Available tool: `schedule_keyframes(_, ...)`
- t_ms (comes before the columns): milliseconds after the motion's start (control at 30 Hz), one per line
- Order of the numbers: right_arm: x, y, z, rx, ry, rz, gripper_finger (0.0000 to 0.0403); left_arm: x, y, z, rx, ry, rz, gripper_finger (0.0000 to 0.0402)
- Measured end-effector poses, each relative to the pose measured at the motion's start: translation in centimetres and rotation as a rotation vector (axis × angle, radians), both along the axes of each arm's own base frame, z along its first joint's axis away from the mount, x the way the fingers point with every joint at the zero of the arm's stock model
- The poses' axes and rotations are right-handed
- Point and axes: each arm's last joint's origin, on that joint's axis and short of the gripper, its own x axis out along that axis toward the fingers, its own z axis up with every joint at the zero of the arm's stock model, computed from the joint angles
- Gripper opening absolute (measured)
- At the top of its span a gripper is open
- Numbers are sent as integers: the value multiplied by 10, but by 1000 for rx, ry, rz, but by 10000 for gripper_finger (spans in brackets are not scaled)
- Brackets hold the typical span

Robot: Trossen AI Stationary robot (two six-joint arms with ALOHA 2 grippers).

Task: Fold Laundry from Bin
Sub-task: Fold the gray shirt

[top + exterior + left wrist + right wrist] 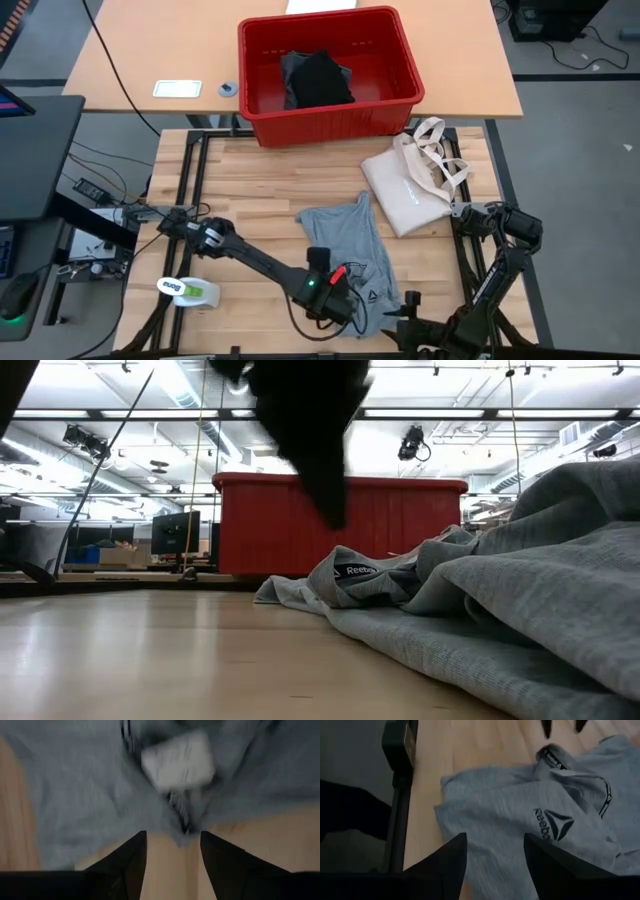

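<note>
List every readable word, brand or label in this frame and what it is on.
"Reebok": chest mark on the grey T-shirt.
"Reebok": neck label of that T-shirt; its start also reads in the low view.
White tag inside the shirt: blurred, unreadable.
White-and-green object on the table: too small.

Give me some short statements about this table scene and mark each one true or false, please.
1. The light grey cotton T-shirt lies crumpled on the wooden table. True.
2. The large red rectangular plastic bin is empty. False: a black garment lies inside it.
3. The left gripper has open jaws above the T-shirt's edge. True.
4. The cream canvas tote bag is inside the bin. False: it lies on the table beside the T-shirt.
5. The right gripper holds the T-shirt. False: its jaws are open and hold nothing.
</note>
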Motion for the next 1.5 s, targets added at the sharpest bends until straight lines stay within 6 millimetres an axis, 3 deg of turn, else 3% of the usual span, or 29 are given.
schedule_keyframes(267, 2, -1, 1, -29, -44, -12, 203, 5, 14, -33, -42, 61, 22, 192)
schedule_keyframes(500, 2, -2, 2, -39, -63, -18, 203, 13, 29, -36, -29, 48, 31, 169)
schedule_keyframes(733, 1, -3, -4, -18, -38, -10, 203, 18, 29, -19, 52, 27, -84, 17)
schedule_keyframes(933, -1, -3, -16, 60, 12, 1, 203, 21, 37, 16, 389, -79, -85, 16)
schedule_keyframes(1067, 0, -2, -17, 70, 6, 7, 203, 22, 49, 23, 639, -78, -91, 16)
schedule_keyframes(1167, 0, -2, -17, 63, 5, 15, 203, 29, 71, 23, 688, -46, -69, 16)
schedule_keyframes(1233, 0, -2, -17, 62, 5, 15, 203, 35, 92, 22, 630, -14, -38, 16)
schedule_keyframes(1367, 1, -3, -17, 69, 2, 5, 203, 43, 127, 13, 286, 50, 34, 20)
schedule_keyframes(1500, 1, -3, -17, 71, 2, 2, 203, 45, 139, 10, 77, 76, 67, 66)
